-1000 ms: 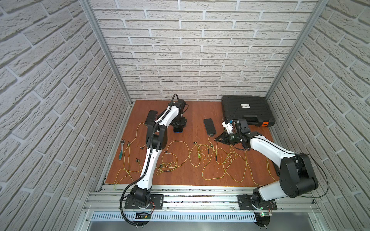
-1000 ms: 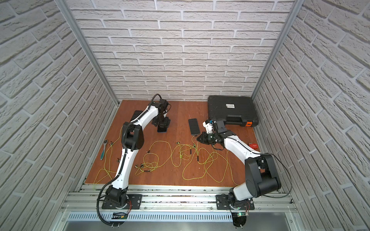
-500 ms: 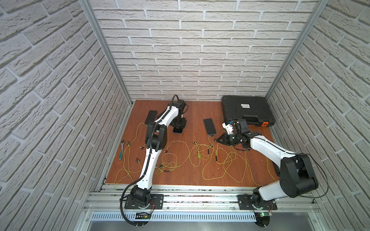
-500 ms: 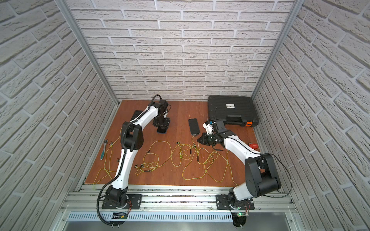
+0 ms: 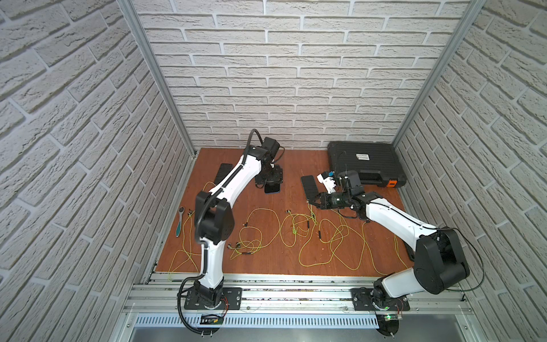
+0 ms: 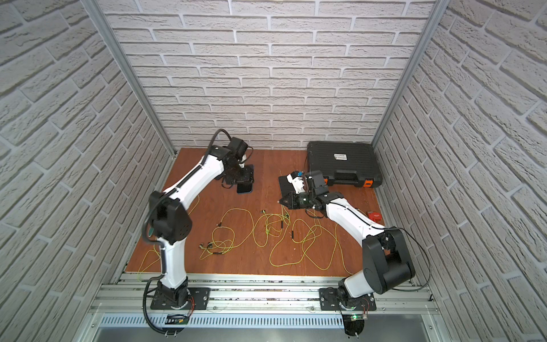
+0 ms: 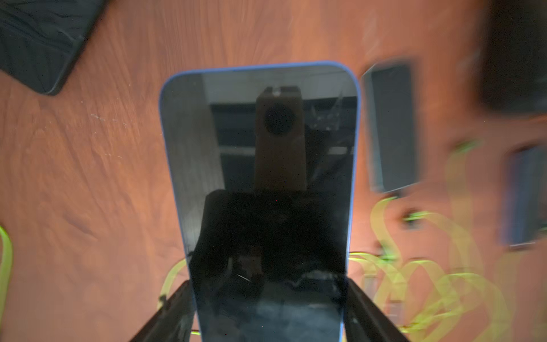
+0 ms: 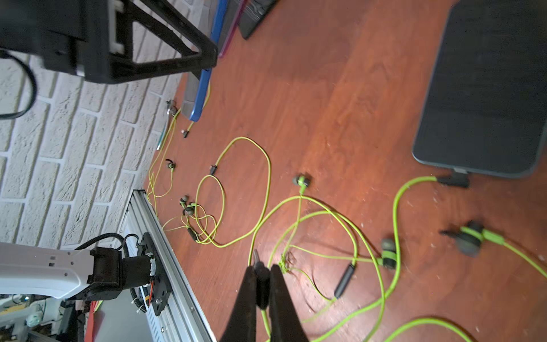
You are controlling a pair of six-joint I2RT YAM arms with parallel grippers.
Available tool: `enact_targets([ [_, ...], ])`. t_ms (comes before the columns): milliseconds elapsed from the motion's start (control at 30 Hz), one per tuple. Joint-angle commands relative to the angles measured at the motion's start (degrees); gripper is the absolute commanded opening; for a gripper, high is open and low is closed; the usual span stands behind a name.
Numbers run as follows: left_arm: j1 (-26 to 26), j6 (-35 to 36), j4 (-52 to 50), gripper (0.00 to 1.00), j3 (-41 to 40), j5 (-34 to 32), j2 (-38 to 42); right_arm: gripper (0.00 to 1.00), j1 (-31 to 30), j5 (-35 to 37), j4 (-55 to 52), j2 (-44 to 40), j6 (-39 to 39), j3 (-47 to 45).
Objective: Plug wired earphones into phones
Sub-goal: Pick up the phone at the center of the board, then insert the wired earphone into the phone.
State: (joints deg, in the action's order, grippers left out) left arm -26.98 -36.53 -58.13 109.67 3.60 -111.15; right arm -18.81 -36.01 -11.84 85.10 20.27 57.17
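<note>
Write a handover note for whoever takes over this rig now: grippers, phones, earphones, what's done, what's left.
Left gripper: jaws closed on a blue-edged phone.
Right gripper: jaws shut on an earphone plug.
Done: one phone beside the right gripper looks plugged in.
Left: plug the held phone, then the rest; loose earphones lie in the middle, another phone at the far left.

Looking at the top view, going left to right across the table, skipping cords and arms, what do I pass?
teal-handled ratchet → far-left phone → held phone → middle phone → black case
</note>
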Motion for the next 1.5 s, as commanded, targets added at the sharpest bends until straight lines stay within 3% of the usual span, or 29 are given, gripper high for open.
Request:
enact_targets([
  [0, 1.3, -19.7, 14.3, 0.24, -10.2, 6.4, 9.8, 0.06, -3.5, 0.5, 10.9, -1.3, -1.7, -0.2],
  [167, 2.2, -45.6, 33.2, 0.00, -27.1, 11.9, 18.8, 0.06, -8.5, 8.7, 24.9, -0.5, 2.4, -3.6],
  [367, 2.1, -63.0, 42.5, 0.00, -36.2, 14.4, 23.2, 0.06, -15.8, 21.4, 30.2, -0.9, 0.3, -4.9],
  [533, 1.8, -73.2, 50.5, 0.00, -43.1, 14.8, 25.6, 0.06, -19.0, 26.4, 32.4, -0.3, -1.0, -5.0],
  [867, 1.6, -75.3, 53.2, 0.00, -46.5, 14.5, 27.3, 0.06, -19.9, 35.9, 35.5, 0.4, 2.1, -5.2],
  [1467, 1.5, -75.9, 55.8, 0.00, -48.8, 14.7, 28.3, 0.06, -19.9, 35.7, 36.4, 2.8, 2.0, -2.7],
])
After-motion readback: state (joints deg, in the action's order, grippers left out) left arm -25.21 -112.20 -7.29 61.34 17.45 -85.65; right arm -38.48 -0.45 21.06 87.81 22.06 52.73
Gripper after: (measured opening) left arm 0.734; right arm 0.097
